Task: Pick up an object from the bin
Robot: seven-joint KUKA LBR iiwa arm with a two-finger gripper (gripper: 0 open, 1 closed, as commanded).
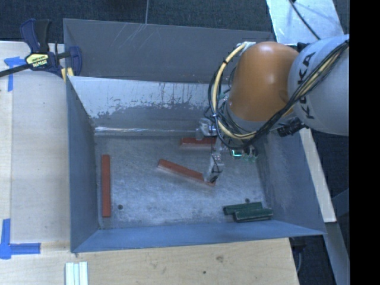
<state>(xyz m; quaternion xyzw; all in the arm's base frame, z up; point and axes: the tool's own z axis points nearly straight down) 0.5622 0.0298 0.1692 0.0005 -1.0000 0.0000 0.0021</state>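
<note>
- The claw [214, 176] is at the right end of the slanted red-brown stick [178, 171] in the middle of the bin [83, 159]; I cannot tell whether it is open or closed.
- A second red-brown stick [191, 141] lies just behind the claw, and dark green bars [248, 211] lie at the front right.

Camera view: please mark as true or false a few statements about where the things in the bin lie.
1. An upright-lying reddish-brown stick lies along the left wall of the bin. True.
2. The dark green pieces lie in the back left corner. False: they lie at the front right.
3. The gripper is at the right end of the slanted reddish-brown stick. True.
4. The slanted reddish-brown stick touches the dark green pieces. False: they lie apart.
</note>
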